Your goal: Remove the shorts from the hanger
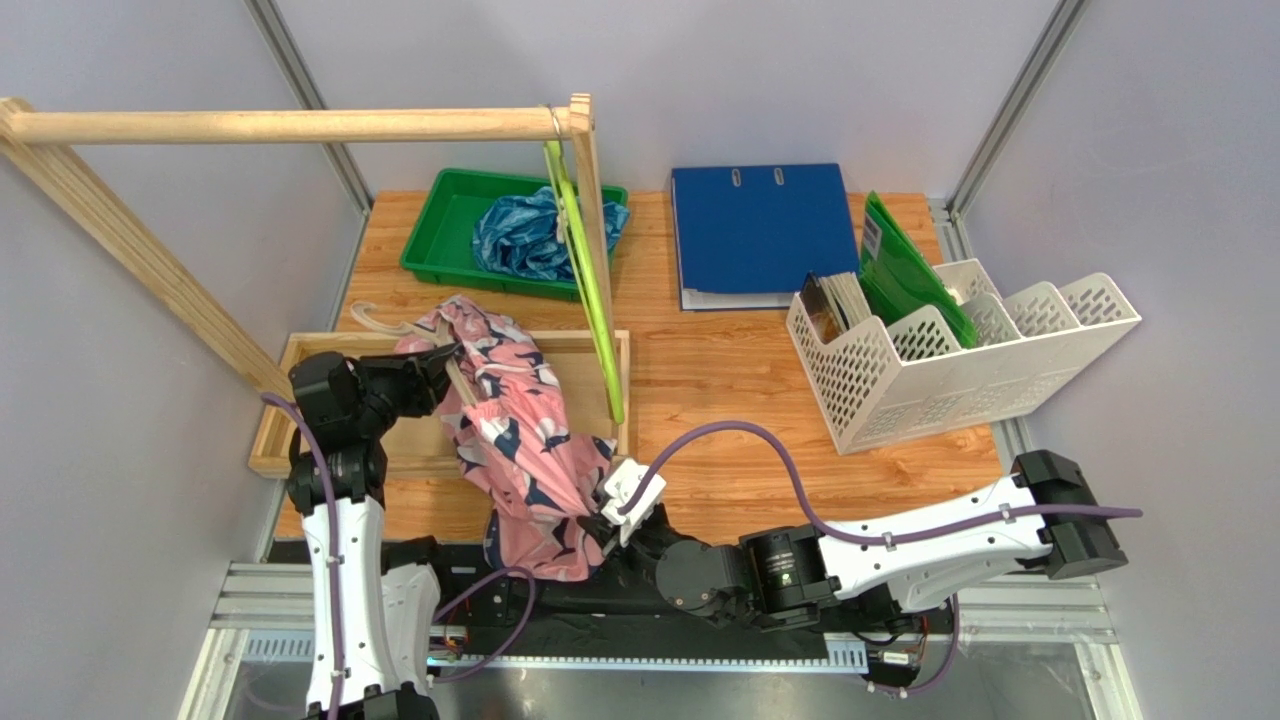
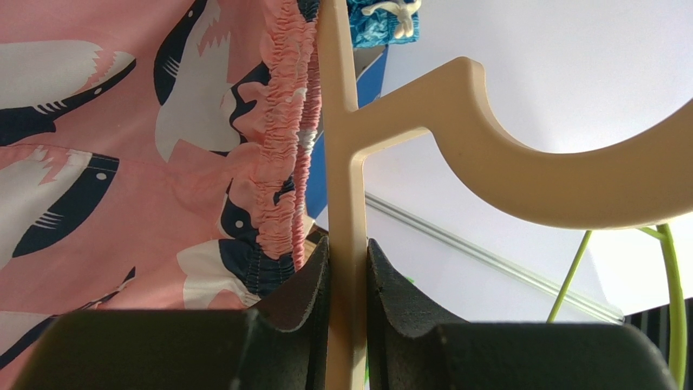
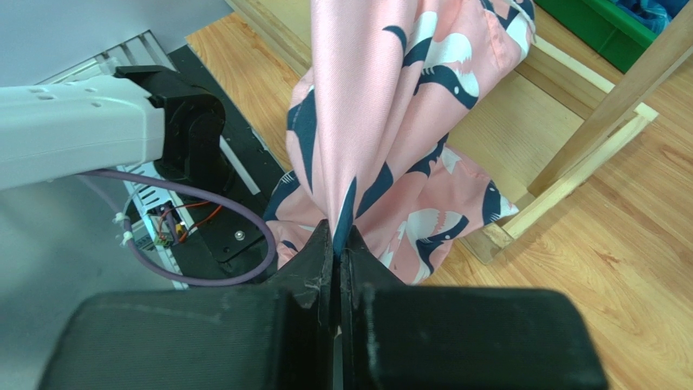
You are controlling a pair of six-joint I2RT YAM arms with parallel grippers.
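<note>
The pink shorts [image 1: 519, 428] with dark-blue and white shark shapes hang stretched between my two grippers over the wooden tray [image 1: 594, 348]. My left gripper [image 1: 446, 368] is shut on the beige hanger [image 2: 350, 187], whose hook [image 2: 561, 183] points left; the gathered waistband [image 2: 281, 162] lies beside the hanger stem. My right gripper [image 1: 613, 510] is shut on a fold of the pink shorts [image 3: 366, 122] near their lower end. The blue-teal shorts [image 1: 526, 233] lie in the green bin [image 1: 436, 225].
A wooden rail frame [image 1: 301, 123] stands at the left and back, with a green hanger [image 1: 586, 285] hanging from it. A blue binder [image 1: 759, 225] and a white basket [image 1: 962, 353] with green folders sit to the right.
</note>
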